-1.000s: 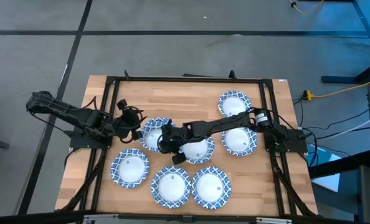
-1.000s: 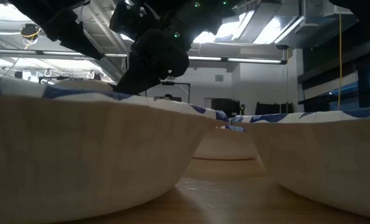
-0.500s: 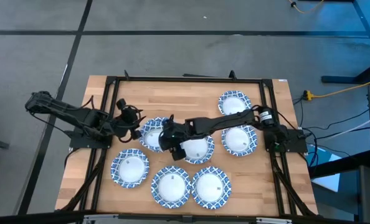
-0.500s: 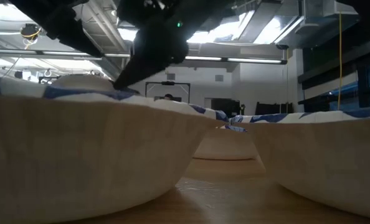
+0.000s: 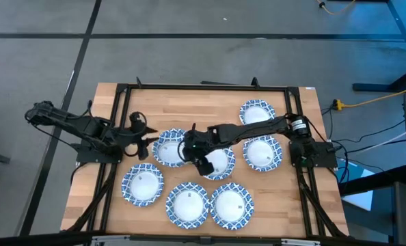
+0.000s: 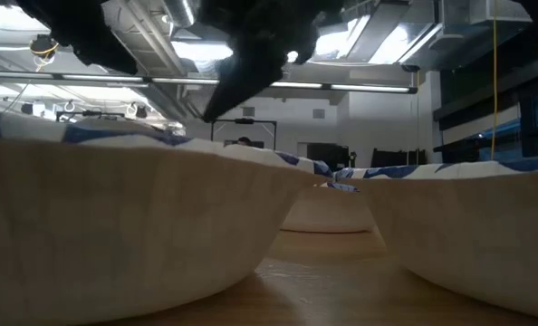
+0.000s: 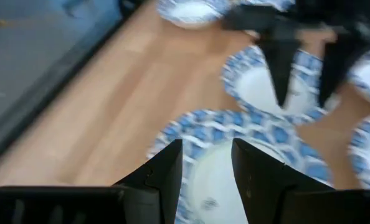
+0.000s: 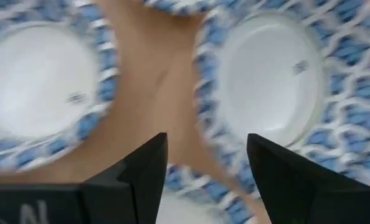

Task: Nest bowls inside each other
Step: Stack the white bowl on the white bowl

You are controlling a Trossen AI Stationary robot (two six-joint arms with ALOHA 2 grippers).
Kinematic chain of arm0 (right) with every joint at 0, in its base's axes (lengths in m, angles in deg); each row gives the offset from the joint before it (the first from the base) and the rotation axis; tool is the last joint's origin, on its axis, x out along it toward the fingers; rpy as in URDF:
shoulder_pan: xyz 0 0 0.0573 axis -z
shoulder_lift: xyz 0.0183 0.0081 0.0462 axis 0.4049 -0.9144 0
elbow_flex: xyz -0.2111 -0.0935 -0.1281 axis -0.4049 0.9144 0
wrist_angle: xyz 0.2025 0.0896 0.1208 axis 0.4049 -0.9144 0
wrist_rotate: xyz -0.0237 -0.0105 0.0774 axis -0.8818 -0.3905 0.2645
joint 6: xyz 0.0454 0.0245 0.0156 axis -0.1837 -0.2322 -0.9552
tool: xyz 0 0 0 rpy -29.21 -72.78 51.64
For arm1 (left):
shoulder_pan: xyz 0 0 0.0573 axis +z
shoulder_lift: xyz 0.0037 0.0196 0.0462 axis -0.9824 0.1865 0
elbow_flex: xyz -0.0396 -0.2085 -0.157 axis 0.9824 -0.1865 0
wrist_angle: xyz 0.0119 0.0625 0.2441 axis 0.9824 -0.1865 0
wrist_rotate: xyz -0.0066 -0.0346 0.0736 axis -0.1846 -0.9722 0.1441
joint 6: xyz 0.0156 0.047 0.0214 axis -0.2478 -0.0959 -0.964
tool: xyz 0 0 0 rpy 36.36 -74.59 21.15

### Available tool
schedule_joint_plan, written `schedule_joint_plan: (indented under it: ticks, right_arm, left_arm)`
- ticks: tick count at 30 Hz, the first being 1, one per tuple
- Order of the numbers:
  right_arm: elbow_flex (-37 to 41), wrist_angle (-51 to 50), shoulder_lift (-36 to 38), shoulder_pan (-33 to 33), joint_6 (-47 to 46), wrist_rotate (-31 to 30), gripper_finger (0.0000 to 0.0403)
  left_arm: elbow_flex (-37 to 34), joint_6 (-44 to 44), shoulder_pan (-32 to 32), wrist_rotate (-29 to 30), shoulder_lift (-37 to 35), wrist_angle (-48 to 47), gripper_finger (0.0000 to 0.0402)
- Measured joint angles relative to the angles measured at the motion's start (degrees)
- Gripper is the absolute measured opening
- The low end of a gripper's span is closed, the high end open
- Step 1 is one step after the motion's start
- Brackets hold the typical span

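Seven bowls show from above on the wooden table (image 5: 121, 102), all sitting in the lower and right parts of the tabletop. One bowl (image 5: 257, 113) sits alone toward the upper right. Below it, a middle row runs from a bowl (image 5: 263, 153) at right, through a centre bowl (image 5: 220, 161), to a left-centre bowl (image 5: 167, 147). Along the lower edge of the table, three more bowls (image 5: 143, 184) (image 5: 187, 203) (image 5: 232, 205) lie side by side.

From the right side of the frame the right arm reaches across to the centre, and its right gripper (image 5: 197, 156) hangs over the gap between the left-centre and centre bowls. Its fingers (image 8: 145, 171) are about half open with nothing between them, only bare wood and bowl rims beneath.

At the left side of the frame, the left gripper (image 5: 143, 139) points at the left-centre bowl's left rim. Its fingers (image 7: 166, 171) stand partly apart with nothing clearly gripped between them; a patterned bowl rim lies just beyond the tips.

In the low view, two bowl walls (image 6: 115, 217) (image 6: 473, 217) fill the foreground, with dark arm parts overhead.
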Motion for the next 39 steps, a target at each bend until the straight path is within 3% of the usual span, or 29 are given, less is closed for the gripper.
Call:
schedule_joint_plan:
  ticks: [3,8,17,23,28,33,39]
  right_arm:
    - [2.5,1.6,1.8,-0.1,-0.2,2.9,0.0220]
    - [9.6,4.0,8.1,0.1,-1.8,0.0,0.0220]
    - [33.4,20.0,27.3,0.1,-10.9,-7.1,0.0220]
    - [44.8,26.3,37.0,0.1,-17.4,-11.2,0.0220]
    - [47.6,27.0,40.0,0.1,-19.8,-13.5,0.0220]
    - [47.4,27.6,39.5,0.1,-19.0,-14.8,0.0220]
    - [47.4,27.4,39.5,0.1,-18.1,-17.9,0.0220]
  left_arm:
    - [0.0,0.7,-0.8,-2.2,2.2,0.9,0.0132]
    - [0.0,0.6,-2.3,-1.3,2.9,1.0,0.0129]
    - [0.0,0.7,-2.6,-1.0,2.3,1.1,0.0128]
    - [0.7,5.8,-2.6,-9.0,2.4,-1.8,0.0128]
    - [6.2,15.5,-3.0,-13.7,4.2,-14.4,0.0128]
    - [11.3,19.6,-4.7,-18.9,9.0,-22.2,0.0128]
    - [12.3,22.9,-7.1,-24.3,16.0,-28.5,0.0128]
